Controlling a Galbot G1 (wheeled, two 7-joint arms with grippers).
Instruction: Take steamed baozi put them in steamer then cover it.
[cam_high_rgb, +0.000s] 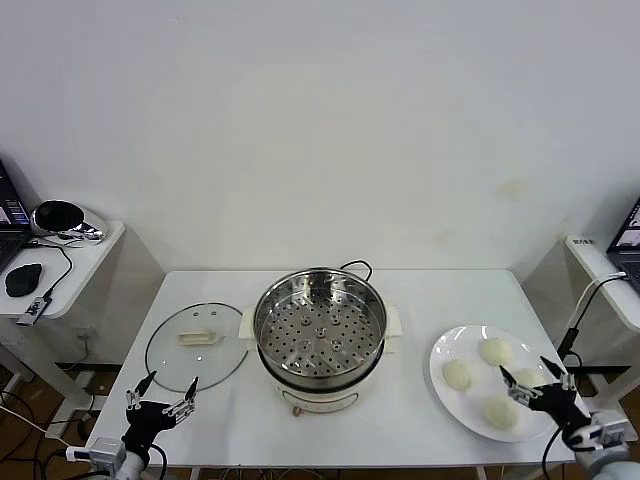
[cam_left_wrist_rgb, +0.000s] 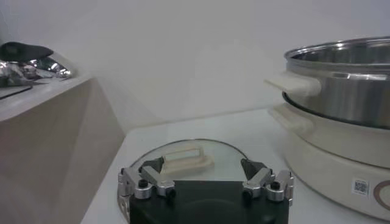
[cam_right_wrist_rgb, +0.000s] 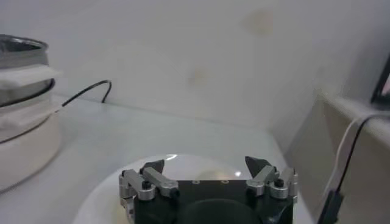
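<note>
The steamer (cam_high_rgb: 320, 335) stands uncovered at the table's middle, its perforated tray bare; it also shows as the steamer (cam_left_wrist_rgb: 341, 91) and the steamer (cam_right_wrist_rgb: 18, 122). The glass cover (cam_high_rgb: 196, 345) lies flat to its left. Several white baozi (cam_high_rgb: 495, 350) rest on a white plate (cam_high_rgb: 445, 395) to the right. My left gripper (cam_high_rgb: 172, 382) hovers open at the near edge of the cover (cam_left_wrist_rgb: 183, 152), my left gripper (cam_left_wrist_rgb: 202, 163) holding nothing. My right gripper (cam_high_rgb: 522, 366) stands open over the plate's near side, partly hiding one baozi; under my right gripper (cam_right_wrist_rgb: 205, 162) a baozi on the plate (cam_right_wrist_rgb: 103, 195) partly shows.
A black cord (cam_high_rgb: 355, 266) curls behind the steamer. A side shelf (cam_high_rgb: 90, 250) at the left carries a mouse, a cable and a shiny object. Another shelf (cam_high_rgb: 600, 270) with a laptop and a hanging cable stands at the right. Both grippers are near the table's front edge.
</note>
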